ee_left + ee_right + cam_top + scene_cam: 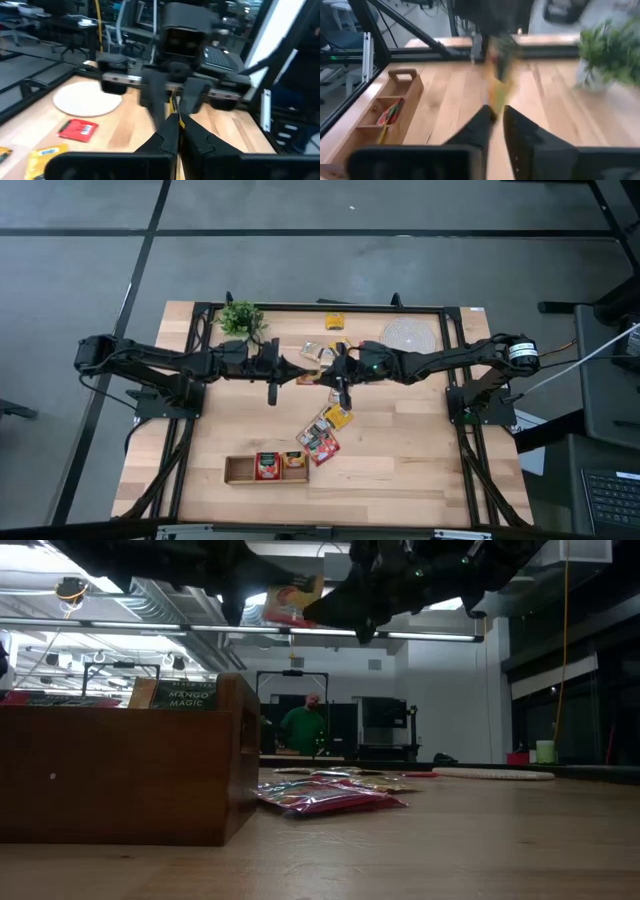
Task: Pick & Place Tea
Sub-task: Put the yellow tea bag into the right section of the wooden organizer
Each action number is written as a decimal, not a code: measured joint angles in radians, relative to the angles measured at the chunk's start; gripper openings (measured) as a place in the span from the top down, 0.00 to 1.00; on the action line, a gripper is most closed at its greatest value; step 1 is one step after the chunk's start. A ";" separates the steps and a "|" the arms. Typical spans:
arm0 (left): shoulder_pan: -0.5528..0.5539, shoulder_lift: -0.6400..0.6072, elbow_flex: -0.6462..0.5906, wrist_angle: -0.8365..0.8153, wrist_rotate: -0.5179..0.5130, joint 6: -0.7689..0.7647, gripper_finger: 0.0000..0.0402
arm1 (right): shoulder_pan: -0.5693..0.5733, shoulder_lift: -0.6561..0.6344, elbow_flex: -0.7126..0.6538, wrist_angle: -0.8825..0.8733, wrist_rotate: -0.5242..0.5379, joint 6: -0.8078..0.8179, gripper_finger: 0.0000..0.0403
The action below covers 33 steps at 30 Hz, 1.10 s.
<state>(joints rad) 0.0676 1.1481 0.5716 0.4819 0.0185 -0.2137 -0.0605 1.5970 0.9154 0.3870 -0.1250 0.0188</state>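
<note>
My left gripper [297, 370] and my right gripper [330, 372] meet tip to tip high above the table's middle. Between them is a yellow-orange tea sachet [309, 378]. My left gripper [176, 120] is shut on it. My right gripper [497, 114] is open, one finger on each side of the sachet's other end [496, 95]; I cannot tell whether it touches. Loose sachets lie flat on the table: a red and yellow heap [322, 438] and some at the far side [318, 352]. The wooden tray [240, 470] holds a red [266, 466] and an orange sachet [294, 461]. My left gripper pinches the sachet's near edge [173, 111] between its two fingertips. The fingers lie level and come from the table's left. The sachet is lifted clear of the table, stands on edge and sticks out toward my right gripper.
A small green plant [240, 318] stands at the far left and a round pale mat [408, 335] lies at the far right. The tray [120, 780] stands near the front edge, left of the heap [325, 798]. A person [305, 725] stands in the room behind.
</note>
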 joint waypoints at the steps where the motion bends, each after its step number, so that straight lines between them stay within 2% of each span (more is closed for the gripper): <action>1: -0.011 -0.004 0.000 -0.011 -0.001 0.000 0.99 | 0.000 0.000 0.000 -0.016 0.000 0.009 0.82; 5: -0.068 -0.030 0.000 -0.067 -0.058 -0.003 1.00 | 0.008 -0.019 0.000 -0.096 -0.004 0.029 0.70; 9: -0.145 -0.063 0.000 -0.144 -0.124 -0.041 0.99 | 0.036 -0.073 0.000 -0.164 -0.015 0.066 0.63; 12: -0.222 -0.068 0.000 -0.145 -0.171 -0.079 1.00 | 0.062 -0.109 0.000 -0.211 -0.009 0.106 0.61; 17: -0.374 -0.046 0.000 -0.155 -0.271 -0.194 0.99 | 0.103 -0.129 0.000 -0.263 0.060 0.161 0.61; 23: -0.570 0.000 -0.002 -0.147 -0.482 -0.327 0.99 | 0.150 -0.128 -0.001 -0.355 0.133 0.231 0.61; 28: -0.672 0.104 -0.054 -0.029 -0.618 -0.482 1.00 | 0.207 -0.128 -0.001 -0.367 0.177 0.268 0.61; 33: -0.736 0.242 -0.058 0.189 -0.679 -0.486 1.00 | 0.270 -0.128 -0.001 -0.369 0.242 0.304 0.61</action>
<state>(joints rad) -0.6680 1.3897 0.5133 0.6707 -0.6610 -0.7000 0.2098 1.4693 0.9142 0.0184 0.1172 0.3226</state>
